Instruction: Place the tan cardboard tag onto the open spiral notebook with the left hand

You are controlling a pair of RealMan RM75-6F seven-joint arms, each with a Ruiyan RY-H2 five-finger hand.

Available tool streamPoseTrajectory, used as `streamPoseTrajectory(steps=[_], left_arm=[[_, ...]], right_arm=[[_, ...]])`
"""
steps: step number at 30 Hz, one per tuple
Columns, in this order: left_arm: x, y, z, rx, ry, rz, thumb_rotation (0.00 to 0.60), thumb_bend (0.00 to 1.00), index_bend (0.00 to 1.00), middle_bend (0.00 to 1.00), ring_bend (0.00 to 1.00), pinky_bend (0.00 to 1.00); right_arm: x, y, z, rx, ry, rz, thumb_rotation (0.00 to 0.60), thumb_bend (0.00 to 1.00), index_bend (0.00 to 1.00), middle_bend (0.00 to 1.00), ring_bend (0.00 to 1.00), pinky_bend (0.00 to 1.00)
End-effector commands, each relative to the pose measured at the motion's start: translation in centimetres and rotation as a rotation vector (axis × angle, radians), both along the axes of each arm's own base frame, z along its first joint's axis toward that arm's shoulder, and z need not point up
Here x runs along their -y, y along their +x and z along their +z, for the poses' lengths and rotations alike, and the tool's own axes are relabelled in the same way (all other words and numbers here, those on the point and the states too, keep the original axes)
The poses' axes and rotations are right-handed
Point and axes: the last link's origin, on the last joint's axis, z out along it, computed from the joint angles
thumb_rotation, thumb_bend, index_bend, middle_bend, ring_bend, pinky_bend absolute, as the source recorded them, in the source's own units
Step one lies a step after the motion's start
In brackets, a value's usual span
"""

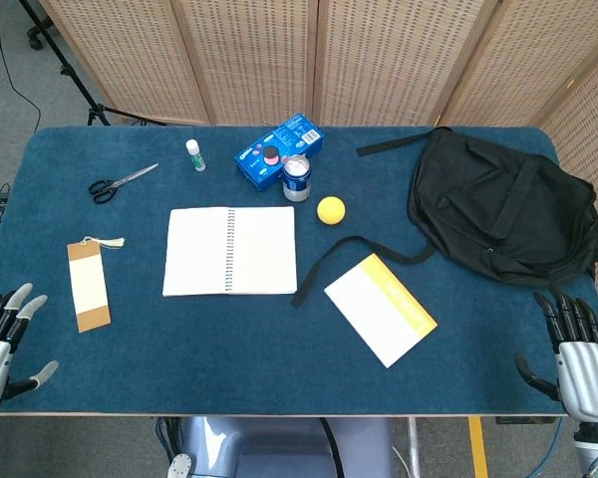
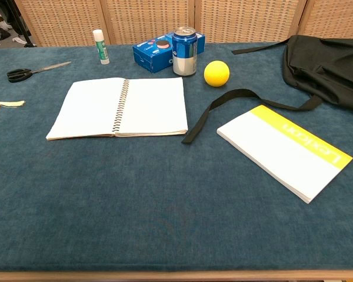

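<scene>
Left hand (image 1: 5,344) with silver metal palm, black fingers tipped in grey, right hand (image 1: 578,354) with silver palm, black fingers, possibly a small white label near its wrist

Deep blue tabletop (image 1: 229,339). Tan cardboard tag (image 1: 88,286) with a pale centre band. White open spiral notebook (image 1: 229,250). Yellow ball (image 1: 331,210). White pad (image 1: 380,309) edged in yellow. Black backpack (image 1: 498,204). Blue box (image 1: 279,150), blue-and-silver can (image 1: 296,178). Black-handled scissors (image 1: 120,183).
</scene>
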Motion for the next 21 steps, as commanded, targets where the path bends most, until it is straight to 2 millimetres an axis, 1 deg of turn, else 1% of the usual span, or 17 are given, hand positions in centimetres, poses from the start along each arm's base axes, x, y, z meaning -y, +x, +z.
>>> streamPoseTrajectory(steps=[1, 5, 8, 10, 11, 12, 14, 18, 21], left_arm=[[0.0, 0.0, 0.0, -0.002, 0.002, -0.002, 0.600, 0.16, 0.00, 0.00, 0.00, 0.00], [-0.4, -0.1, -0.1, -0.027, -0.011, -0.009, 0.600, 0.16, 0.00, 0.00, 0.00, 0.00], [-1.7, -0.4, 0.1, -0.068, -0.036, -0.053, 0.600, 0.14, 0.00, 0.00, 0.00, 0.00], [-3.3, -0.6, 0.4, -0.133, -0.064, -0.130, 0.600, 0.12, 0.00, 0.00, 0.00, 0.00], [-4.6, -0.8, 0.6, -0.177, -0.081, -0.196, 0.600, 0.12, 0.00, 0.00, 0.00, 0.00], [-5.5, -1.0, 0.7, -0.203, -0.091, -0.238, 0.600, 0.12, 0.00, 0.00, 0.00, 0.00], [-7.4, -2.1, 1.1, -0.249, -0.134, -0.334, 0.600, 0.12, 0.00, 0.00, 0.00, 0.00], [-9.9, -5.0, 1.8, -0.348, -0.220, -0.355, 0.600, 0.12, 0.00, 0.00, 0.00, 0.00], [-11.9, -6.4, 2.3, -0.436, -0.244, -0.362, 0.600, 0.14, 0.00, 0.00, 0.00, 0.00]], right_arm=[[-0.1, -0.1, 0.0, -0.001, 0.003, 0.000, 0.600, 0.36, 0.00, 0.00, 0.00, 0.00], [-0.1, -0.1, 0.2, 0.000, -0.004, 0.000, 0.600, 0.36, 0.00, 0.00, 0.00, 0.00], [-0.1, -0.2, 0.2, -0.004, -0.013, -0.006, 0.600, 0.36, 0.00, 0.00, 0.00, 0.00], [0.2, -0.5, 0.2, -0.010, -0.019, -0.020, 0.600, 0.36, 0.00, 0.00, 0.00, 0.00], [0.4, -0.7, 0.0, -0.012, -0.022, -0.029, 0.600, 0.36, 0.00, 0.00, 0.00, 0.00], [0.5, -0.8, -0.1, -0.014, -0.023, -0.037, 0.600, 0.36, 0.00, 0.00, 0.00, 0.00], [1.1, -1.2, -0.4, -0.029, -0.028, -0.062, 0.600, 0.36, 0.00, 0.00, 0.00, 0.00], [1.9, -1.8, -0.8, -0.060, -0.046, -0.109, 0.600, 0.36, 0.00, 0.00, 0.00, 0.00], [2.3, -2.2, -1.1, -0.084, -0.061, -0.138, 0.600, 0.36, 0.00, 0.00, 0.00, 0.00]])
